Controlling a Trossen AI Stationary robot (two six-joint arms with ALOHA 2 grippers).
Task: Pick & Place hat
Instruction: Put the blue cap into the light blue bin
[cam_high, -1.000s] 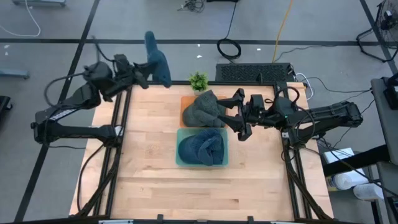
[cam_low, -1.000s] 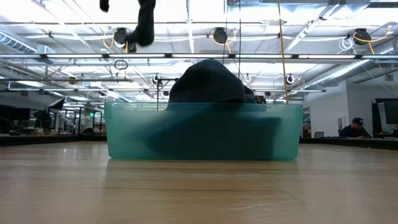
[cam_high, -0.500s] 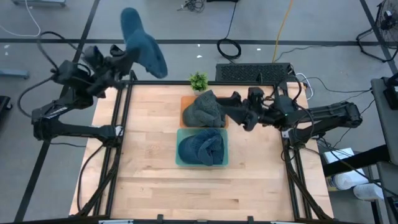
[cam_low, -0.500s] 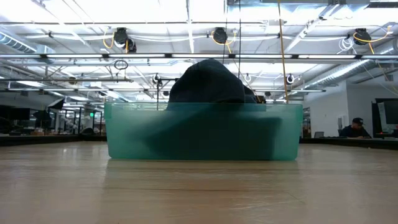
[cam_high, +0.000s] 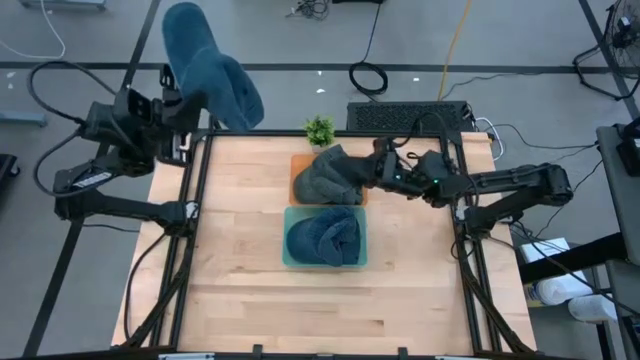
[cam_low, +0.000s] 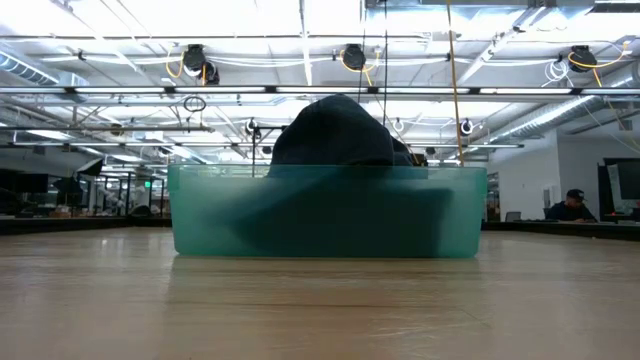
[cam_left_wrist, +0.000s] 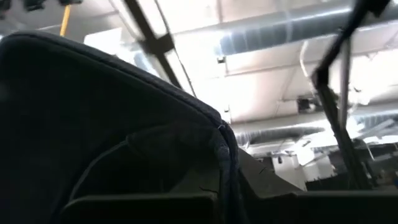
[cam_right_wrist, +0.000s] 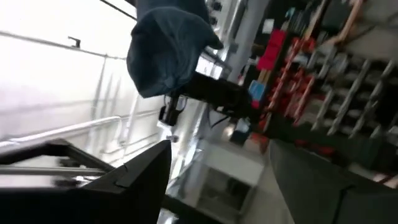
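Note:
My left gripper (cam_high: 188, 120) is raised off the table's far left corner and is shut on a blue hat (cam_high: 208, 62), which stands up above it. That hat's dark cloth (cam_left_wrist: 93, 124) fills the left part of the left wrist view. A grey hat (cam_high: 325, 175) lies on an orange tray (cam_high: 296, 165). Another blue hat (cam_high: 325, 238) lies in the teal bin (cam_high: 290, 258). My right gripper (cam_high: 372, 168) is open high above the grey hat's right side, and nothing shows between its fingers (cam_right_wrist: 146, 168). My left gripper holds the blue hat by its lower end (cam_high: 203, 104), slanting upward from below. The hat rises above the fingers, clear of the table, and leans toward the far side. The cloth itself hides the place of contact in the wrist view.
A small green plant (cam_high: 319, 130) stands at the table's far edge, with a black keyboard (cam_high: 408, 117) to its right. In the low view the teal bin (cam_low: 325, 215) stands in the middle with a dark hat's crown (cam_low: 335, 130) above its rim.
My left gripper has risen, swung toward the table's left edge and tipped upward. The blue hat has been lifted higher and a little further left. My right gripper has rolled and moved left, high above the grey hat.

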